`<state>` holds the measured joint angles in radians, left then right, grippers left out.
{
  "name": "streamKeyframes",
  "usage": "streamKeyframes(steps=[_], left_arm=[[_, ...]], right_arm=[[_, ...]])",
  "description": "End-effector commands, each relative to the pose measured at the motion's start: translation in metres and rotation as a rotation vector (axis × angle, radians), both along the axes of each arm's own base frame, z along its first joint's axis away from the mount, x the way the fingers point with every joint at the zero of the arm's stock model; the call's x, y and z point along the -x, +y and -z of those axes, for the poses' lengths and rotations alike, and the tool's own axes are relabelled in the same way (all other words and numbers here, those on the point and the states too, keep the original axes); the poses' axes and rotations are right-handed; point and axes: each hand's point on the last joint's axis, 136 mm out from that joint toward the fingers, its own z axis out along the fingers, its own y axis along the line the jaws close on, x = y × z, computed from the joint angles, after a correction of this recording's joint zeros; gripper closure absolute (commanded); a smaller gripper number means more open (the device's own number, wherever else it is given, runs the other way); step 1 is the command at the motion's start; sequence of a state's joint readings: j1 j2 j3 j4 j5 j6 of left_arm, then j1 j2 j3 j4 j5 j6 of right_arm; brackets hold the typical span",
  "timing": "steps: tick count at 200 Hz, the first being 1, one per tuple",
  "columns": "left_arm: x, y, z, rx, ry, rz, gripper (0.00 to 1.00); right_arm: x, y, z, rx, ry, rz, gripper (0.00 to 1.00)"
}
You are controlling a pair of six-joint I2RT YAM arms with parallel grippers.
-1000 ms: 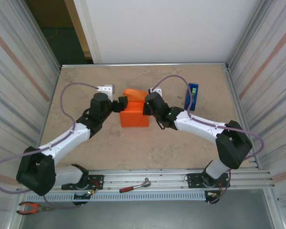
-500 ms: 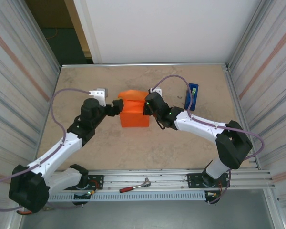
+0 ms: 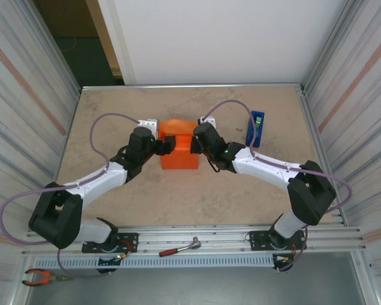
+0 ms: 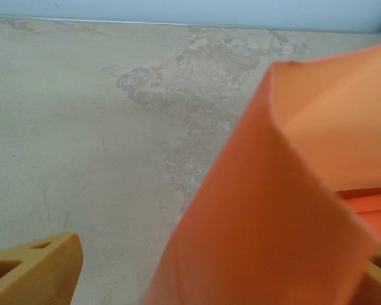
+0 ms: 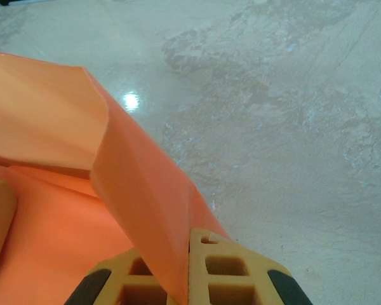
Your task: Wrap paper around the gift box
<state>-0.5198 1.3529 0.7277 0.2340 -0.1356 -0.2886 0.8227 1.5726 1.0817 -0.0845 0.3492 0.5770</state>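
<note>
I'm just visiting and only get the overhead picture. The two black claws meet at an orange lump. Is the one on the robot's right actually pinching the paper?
Observer: Yes. Its wrist camera shows the right gripper shut on a raised fold of the paper, with the sheet caught between its tan pads.
Operator: And the other claw?
Observer: The left gripper is open. Its tan fingers stand wide apart, and a flap of paper rises between them, nearer one finger. I cannot tell whether it touches.
Operator: Is that flap lying flat?
Observer: No. It stands up above the table, and a sharp crease runs across it.
</note>
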Motion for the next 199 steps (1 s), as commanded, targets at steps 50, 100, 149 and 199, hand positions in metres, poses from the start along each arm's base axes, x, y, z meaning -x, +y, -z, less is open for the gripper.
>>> streamKeyframes(steps=[50,100,149,199], left_arm=[[0.0,0.01,0.004,-0.015,-0.01,-0.055,0.14],[0.005,0.01,0.011,-0.004,0.006,-0.055,0.16],[0.007,0.01,0.014,-0.01,0.016,-0.049,0.17],[0.009,0.013,0.015,-0.027,0.019,-0.052,0.17]], right_arm=[[0.004,-0.026,-0.057,-0.008,-0.023,0.05,0.02],[-0.001,-0.017,-0.061,-0.189,0.039,0.037,0.02],[0.003,0.0,-0.04,-0.106,0.046,0.018,0.02],[-0.004,0.004,-0.019,-0.012,0.024,0.099,0.12]])
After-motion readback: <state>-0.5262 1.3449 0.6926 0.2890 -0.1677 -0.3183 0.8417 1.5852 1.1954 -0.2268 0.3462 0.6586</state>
